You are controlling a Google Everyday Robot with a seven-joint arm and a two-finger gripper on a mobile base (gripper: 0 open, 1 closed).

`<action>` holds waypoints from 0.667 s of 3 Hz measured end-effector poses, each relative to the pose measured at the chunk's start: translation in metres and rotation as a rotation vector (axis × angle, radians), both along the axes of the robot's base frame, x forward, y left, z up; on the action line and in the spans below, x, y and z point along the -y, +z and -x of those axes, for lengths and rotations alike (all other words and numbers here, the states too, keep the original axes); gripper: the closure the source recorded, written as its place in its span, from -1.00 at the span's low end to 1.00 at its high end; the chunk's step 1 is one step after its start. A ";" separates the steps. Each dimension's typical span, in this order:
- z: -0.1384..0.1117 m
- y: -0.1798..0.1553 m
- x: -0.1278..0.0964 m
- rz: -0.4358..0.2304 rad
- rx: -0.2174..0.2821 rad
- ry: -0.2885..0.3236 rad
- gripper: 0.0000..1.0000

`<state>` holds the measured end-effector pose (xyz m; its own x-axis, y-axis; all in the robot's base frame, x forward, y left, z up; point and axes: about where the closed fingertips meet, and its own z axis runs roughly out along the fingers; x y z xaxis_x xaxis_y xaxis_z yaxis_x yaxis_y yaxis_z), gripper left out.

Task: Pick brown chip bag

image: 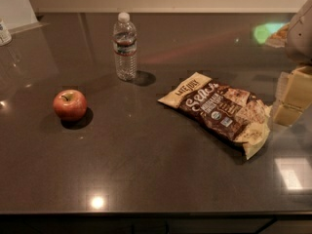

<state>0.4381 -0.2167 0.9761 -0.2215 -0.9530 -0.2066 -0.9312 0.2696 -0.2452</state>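
The brown chip bag (pixel 222 112) lies flat on the dark countertop (pixel 146 169), right of centre. It has a dark brown middle with white script lettering and cream-tan ends, and it runs diagonally from upper left to lower right. My gripper (pixel 291 100) is at the right edge of the view, just right of the bag's lower right end and well above the counter. It holds nothing that I can see. Part of the arm (pixel 301 33) shows above it and is cut off by the frame.
A red apple (pixel 70 105) sits at the left. A clear water bottle (pixel 125 47) with a white cap stands upright behind the centre. The counter's front edge runs along the bottom. A wall borders the back.
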 end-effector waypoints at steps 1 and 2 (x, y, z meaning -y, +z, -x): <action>0.000 0.000 0.000 0.000 0.001 0.000 -1.00; -0.015 -0.004 0.003 -0.007 0.006 -0.036 -1.00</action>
<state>0.4535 -0.2195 0.9718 -0.2546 -0.9430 -0.2144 -0.9195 0.3047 -0.2485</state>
